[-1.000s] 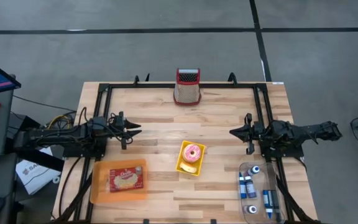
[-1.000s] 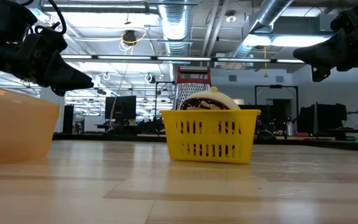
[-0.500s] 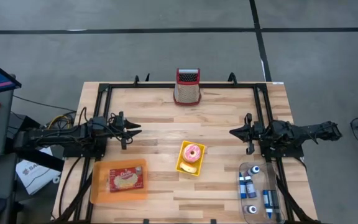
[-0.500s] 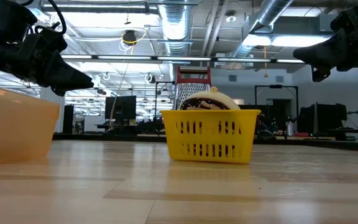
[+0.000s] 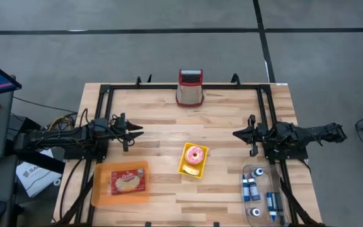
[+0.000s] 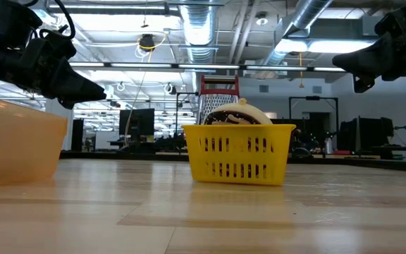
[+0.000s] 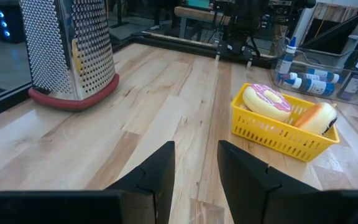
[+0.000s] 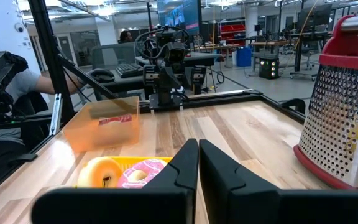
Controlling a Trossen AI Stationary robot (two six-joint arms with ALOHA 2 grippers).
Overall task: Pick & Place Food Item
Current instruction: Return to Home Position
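A yellow basket (image 5: 194, 161) sits mid-table and holds a pink-iced donut (image 5: 196, 154) and a tan bun (image 5: 191, 169); the left wrist view also shows the donut (image 7: 266, 101) and bun (image 7: 317, 118). An orange tray (image 5: 121, 183) near the front left carries a red food packet (image 5: 128, 182). My left gripper (image 5: 135, 129) hovers level above the table, left of the basket, open with nothing between its fingers (image 7: 156, 167). My right gripper (image 5: 237, 133) hovers level to the basket's right, shut and empty.
A metal grater with a red rim (image 5: 190, 87) stands at the table's far edge. A clear bin of small bottles (image 5: 261, 195) lies at the front right. A black frame (image 5: 169, 87) runs around the table. Bare wood lies between the grippers and the grater.
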